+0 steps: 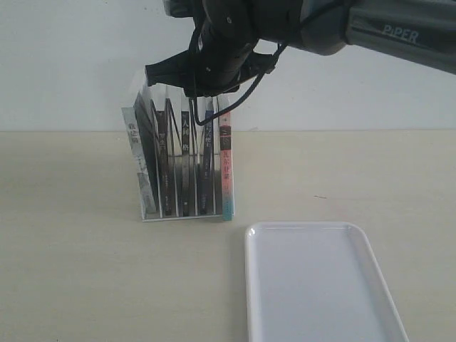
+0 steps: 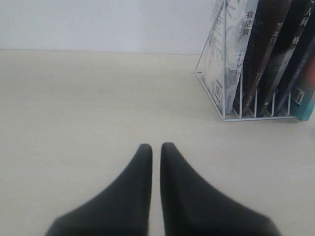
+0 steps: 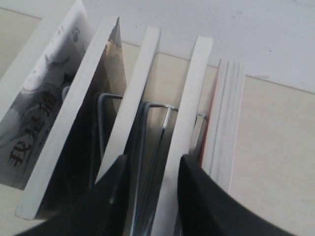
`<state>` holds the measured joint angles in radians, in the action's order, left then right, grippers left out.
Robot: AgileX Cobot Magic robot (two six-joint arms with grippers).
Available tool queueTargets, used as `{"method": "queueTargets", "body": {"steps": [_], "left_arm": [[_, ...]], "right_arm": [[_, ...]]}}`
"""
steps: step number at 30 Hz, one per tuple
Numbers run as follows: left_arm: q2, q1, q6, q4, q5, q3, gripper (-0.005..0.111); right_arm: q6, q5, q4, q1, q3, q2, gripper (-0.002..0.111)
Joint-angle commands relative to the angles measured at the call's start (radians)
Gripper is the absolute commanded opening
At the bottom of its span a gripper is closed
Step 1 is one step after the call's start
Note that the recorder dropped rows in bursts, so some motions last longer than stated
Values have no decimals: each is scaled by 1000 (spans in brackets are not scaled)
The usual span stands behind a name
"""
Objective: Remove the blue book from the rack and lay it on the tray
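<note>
Plain white wall (image 1: 71, 64) behind pale beige tabletop (image 1: 85, 285); lighting soft, possibly overhead.

The books stand packed in the rack (image 1: 178, 216) with only thin slots between them. Wire dividers (image 3: 147, 105) fill the slot left of the blue book (image 3: 197, 78), and the pink-spined book (image 3: 229, 108) crowds its right side. The right claw (image 3: 153, 160), fingers parted, hangs over the book tops. Open table (image 1: 71, 271) spreads left of the rack and nearer, where the left claw (image 2: 156, 147) sits, fingers almost together. The tray (image 1: 299, 225) lies near right.
</note>
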<state>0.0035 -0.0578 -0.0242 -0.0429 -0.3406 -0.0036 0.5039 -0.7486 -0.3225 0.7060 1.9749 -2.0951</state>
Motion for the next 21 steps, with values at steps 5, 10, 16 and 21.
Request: {"method": "queueTargets", "body": {"steps": [5,10,16,21], "left_arm": [[-4,4,-9,3,4,4,6],[-4,4,-9,3,4,4,6],[-4,4,-9,3,4,4,6],[-4,4,-9,3,4,4,6]], "right_arm": [[18,-28,-31,-10,2,10,32],[18,-29,-31,-10,2,8,32],[21,-27,-21,-10,2,-15,32],[21,-25,-21,-10,2,-25,32]]}}
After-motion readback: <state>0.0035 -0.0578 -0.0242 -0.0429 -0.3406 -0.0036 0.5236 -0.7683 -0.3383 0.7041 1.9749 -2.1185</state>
